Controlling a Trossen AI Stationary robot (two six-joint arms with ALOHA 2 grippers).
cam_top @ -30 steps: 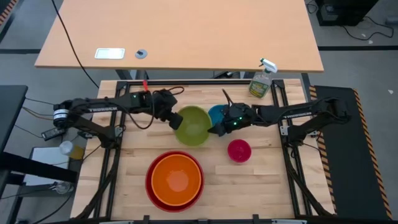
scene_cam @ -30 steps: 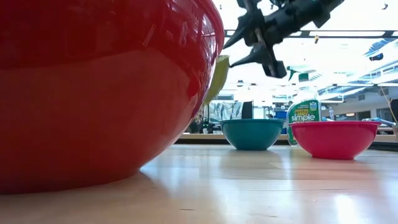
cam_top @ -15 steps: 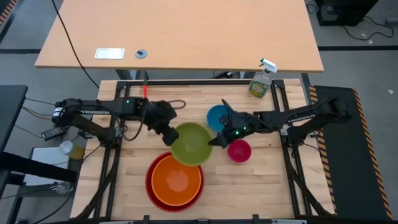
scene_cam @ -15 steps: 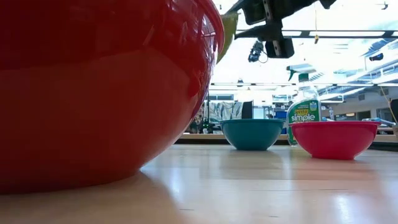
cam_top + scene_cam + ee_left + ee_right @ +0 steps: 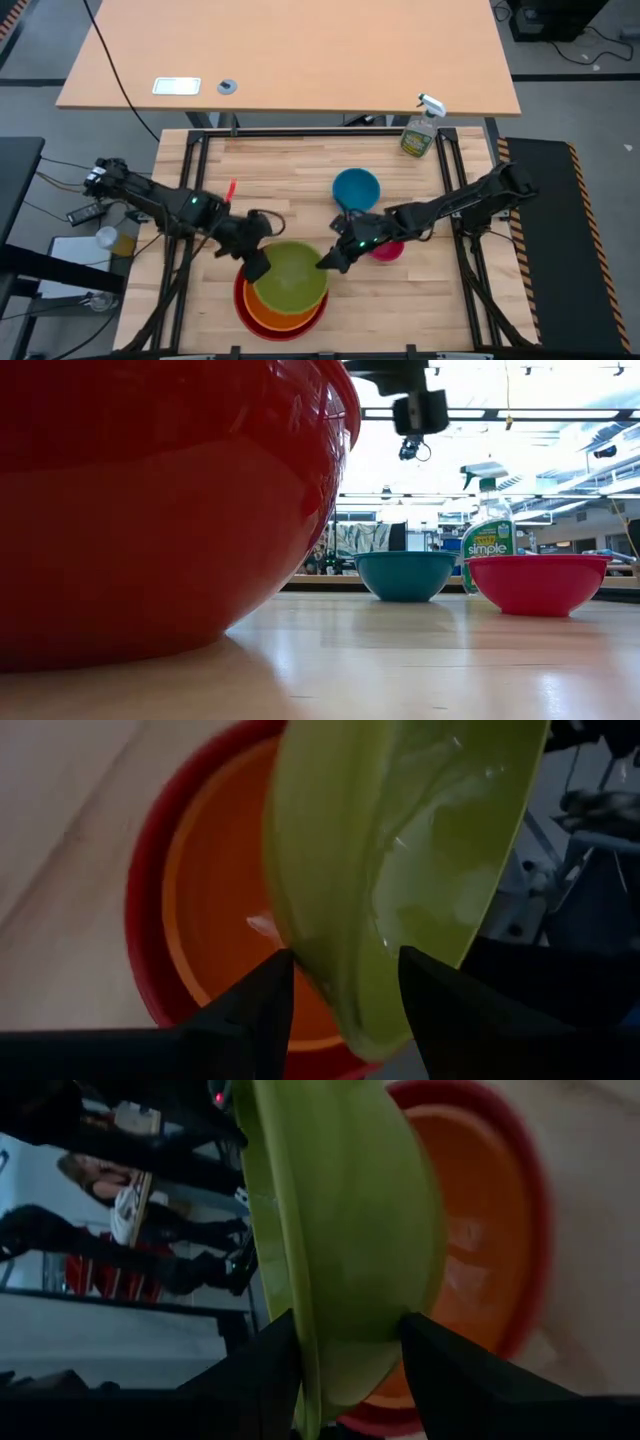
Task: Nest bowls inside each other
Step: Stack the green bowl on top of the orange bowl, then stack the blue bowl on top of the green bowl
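Observation:
The lime green bowl [image 5: 290,278] hangs over the orange bowl [image 5: 270,312], which sits nested inside the red bowl [image 5: 240,300] at the table's near edge. My left gripper [image 5: 257,265] holds the green bowl's left rim and my right gripper [image 5: 329,262] its right rim. The blue bowl [image 5: 356,188] stands on its base at mid table. The pink bowl [image 5: 388,250] stands nearer, partly under my right arm. In the low view the red bowl [image 5: 150,510] fills the left and hides the green one. My left gripper pinches the green bowl's rim [image 5: 325,970], one finger on the outer wall and one inside. It comes slanting down from the table's left. The bowl is held above the orange bowl [image 5: 215,920]. I cannot tell whether they touch. My right gripper pinches the opposite rim [image 5: 325,1345] of the green bowl, one finger [image 5: 270,1370] inside and the other [image 5: 445,1370] against the outer wall. It reaches in slanting slightly downward from the table's right. The bowl hangs over the orange bowl [image 5: 470,1230].
A green-tinted spray bottle [image 5: 420,130] stands at the far right corner of the work table. Black frame rails [image 5: 185,200] run along both sides. Bare wood lies at the table's far left and near right.
Both grippers, still holding the rim, have carried the green bowl toward the table's near edge, from beside the blue bowl to above the orange and red bowls. The bowl has stayed lifted. The other bowls have not moved.

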